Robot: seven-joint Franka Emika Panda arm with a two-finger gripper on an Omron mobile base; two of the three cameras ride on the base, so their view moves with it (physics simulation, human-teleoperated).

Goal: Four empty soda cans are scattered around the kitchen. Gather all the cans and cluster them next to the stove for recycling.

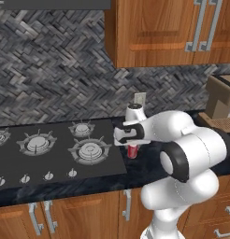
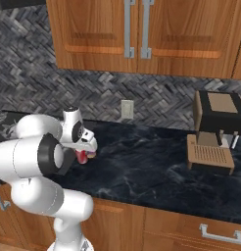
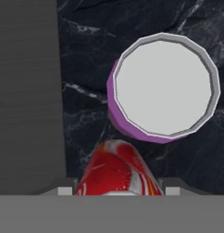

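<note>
The red soda can (image 1: 132, 151) stands upright between the gripper's fingers on the black marbled bench (image 2: 156, 166) — right beside the stove (image 1: 51, 154). In the hand view a second can (image 3: 161, 86) with a purple-pink body and silvery top stands on the bench close to the red one. A coffee machine (image 2: 215, 130) sits well apart.

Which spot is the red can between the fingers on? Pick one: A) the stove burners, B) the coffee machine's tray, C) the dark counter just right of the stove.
C: the red can between the fingers stands on the counter beside the stove edge, next to a purple-sided can.
</note>
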